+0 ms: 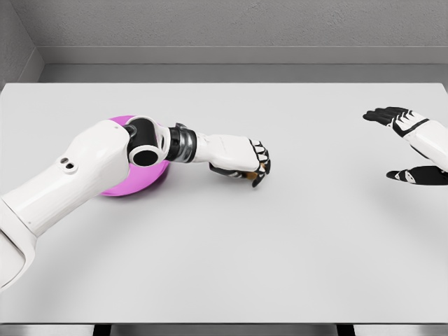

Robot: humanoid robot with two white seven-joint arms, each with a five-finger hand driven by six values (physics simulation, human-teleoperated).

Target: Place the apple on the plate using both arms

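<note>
We see the left hand curled mid-table beside the plate, contents unclear; the right hand hangs open at the right edge

The left arm has smooth white rounded shells, a black elbow joint with a round white cap, and a ribbed grey-and-black wrist collar. Its robot hand is white-backed with black finger segments. At the frame's right edge, the right robot hand shows the same white and black.
</note>
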